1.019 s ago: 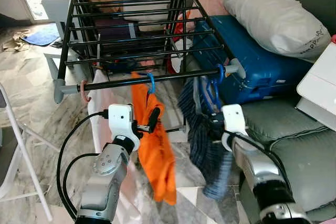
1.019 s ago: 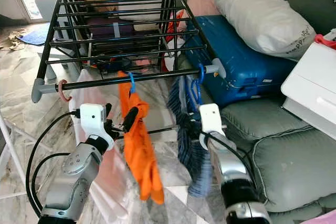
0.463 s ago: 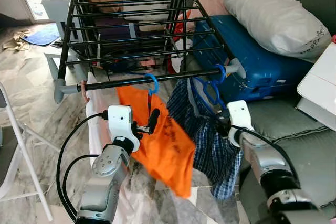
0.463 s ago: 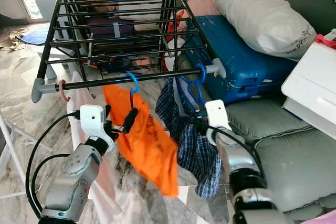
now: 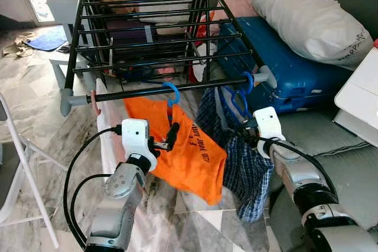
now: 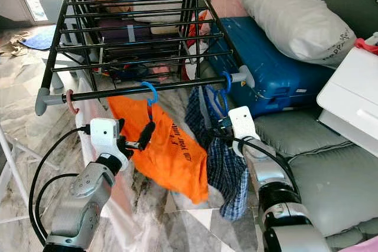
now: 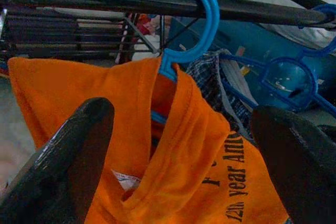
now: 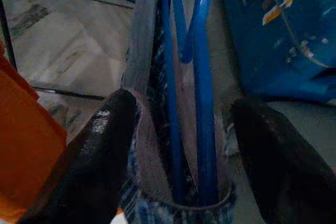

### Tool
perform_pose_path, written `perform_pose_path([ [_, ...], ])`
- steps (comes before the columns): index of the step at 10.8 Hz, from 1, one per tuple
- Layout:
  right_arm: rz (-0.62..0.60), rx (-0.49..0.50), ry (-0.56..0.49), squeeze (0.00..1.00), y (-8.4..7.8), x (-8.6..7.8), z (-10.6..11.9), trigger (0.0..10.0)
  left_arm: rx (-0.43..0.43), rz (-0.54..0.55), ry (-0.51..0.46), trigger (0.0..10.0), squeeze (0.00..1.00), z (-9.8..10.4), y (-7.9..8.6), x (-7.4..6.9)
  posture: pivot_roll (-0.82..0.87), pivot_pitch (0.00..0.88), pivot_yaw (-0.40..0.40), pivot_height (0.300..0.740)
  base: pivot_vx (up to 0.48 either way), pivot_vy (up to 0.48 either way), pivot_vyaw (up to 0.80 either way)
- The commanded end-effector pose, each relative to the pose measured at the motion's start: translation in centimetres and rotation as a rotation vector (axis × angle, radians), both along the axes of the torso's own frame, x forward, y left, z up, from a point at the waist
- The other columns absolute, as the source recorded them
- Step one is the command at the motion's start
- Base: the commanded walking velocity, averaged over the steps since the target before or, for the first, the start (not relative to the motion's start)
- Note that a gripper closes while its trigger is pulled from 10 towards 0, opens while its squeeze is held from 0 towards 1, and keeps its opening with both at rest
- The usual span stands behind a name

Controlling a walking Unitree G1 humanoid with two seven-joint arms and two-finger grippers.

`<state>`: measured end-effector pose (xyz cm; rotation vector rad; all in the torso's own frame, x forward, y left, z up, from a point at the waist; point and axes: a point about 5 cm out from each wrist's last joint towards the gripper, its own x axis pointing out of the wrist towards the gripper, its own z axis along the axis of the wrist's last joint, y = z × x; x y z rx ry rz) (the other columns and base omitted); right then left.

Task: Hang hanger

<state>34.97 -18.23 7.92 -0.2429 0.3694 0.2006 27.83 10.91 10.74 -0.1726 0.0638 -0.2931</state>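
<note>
An orange shirt [image 5: 183, 151] hangs on a blue hanger [image 7: 186, 22] whose hook sits over the front black rail [image 5: 136, 92] of the drying rack. My left gripper [image 5: 169, 138] is open just before the shirt's collar, its fingers [image 7: 79, 156] apart on either side of it. Further right along the rail, a second blue hanger [image 5: 239, 101] carries a dark plaid garment [image 5: 245, 175]. Open too, my right gripper [image 8: 184, 145] is at that hanger's lower end, with the blue bars and cloth between its fingers [image 8: 100, 150].
A blue suitcase [image 5: 283, 57] with a grey pillow [image 5: 313, 22] on it lies behind the rack's right end. To the right are a grey sofa [image 5: 336, 169] and a white box [image 5: 360, 104]. A pink hook [image 5: 94, 103] and a pale cloth [image 5: 106, 140] hang at the rail's left.
The orange shirt has swung and spread out to the right. The plaid garment swayed, and my right gripper rose closer to its hanger. My left arm has hardly moved.
</note>
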Motion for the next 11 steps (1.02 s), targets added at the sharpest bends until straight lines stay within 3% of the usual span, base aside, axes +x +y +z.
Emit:
perform_pose_path([
  [1, 0.008, -0.012, -0.015, 1.0, 0.0, 0.4, 0.6, 10.0, 0.018, -0.004, 0.016, 10.0, 0.0, -0.3, -0.1, -0.1, -0.18, 0.034, -0.026, 0.74, 0.0, 0.0, 0.0],
  [5, 0.0, -0.012, -0.052, 1.0, -0.4, 1.5, 1.9, 10.0, 0.016, -0.009, 0.018, 10.0, 0.0, -0.2, -0.2, 0.0, -0.18, 0.035, -0.025, 0.74, 0.0, 0.0, 0.0],
  [6, 0.005, -0.007, -0.045, 0.95, -0.4, 1.7, 2.0, 10.0, 0.017, -0.009, 0.02, 10.0, 0.0, -0.3, -0.3, 0.0, -0.18, 0.036, -0.023, 0.74, 0.0, 0.0, 0.0],
  [7, 0.023, 0.009, -0.035, 0.53, -0.1, 1.8, 2.0, 10.0, 0.017, -0.012, 0.021, 10.0, 0.0, -0.3, -0.3, -0.1, -0.18, 0.037, -0.023, 0.74, 0.0, 0.0, 0.0],
  [8, 0.035, 0.023, -0.023, 0.0, 0.3, 1.9, 1.9, 6.2, 0.016, -0.014, 0.022, 10.0, 0.0, -0.3, -0.4, -0.1, -0.18, 0.037, -0.024, 0.74, 0.0, 0.0, 0.0],
  [9, 0.032, 0.046, -0.006, 0.0, 0.4, 1.9, 1.7, 1.4, 0.016, -0.014, 0.022, 10.0, 0.0, -0.3, -0.4, -0.1, -0.18, 0.038, -0.025, 0.74, 0.0, 0.0, 0.0],
  [10, 0.036, 0.07, 0.022, 0.0, 0.7, 1.8, 1.3, 0.0, 0.017, -0.013, 0.023, 10.0, 0.0, -0.3, -0.4, -0.1, -0.18, 0.04, -0.027, 0.74, 0.0, 0.0, 0.0],
  [11, 0.047, 0.079, 0.035, 0.0, 1.0, 1.6, 1.0, 0.0, 0.017, -0.011, 0.025, 10.0, 0.0, -0.3, -0.4, -0.1, -0.18, 0.043, -0.026, 0.74, 0.0, 0.0, 0.0],
])
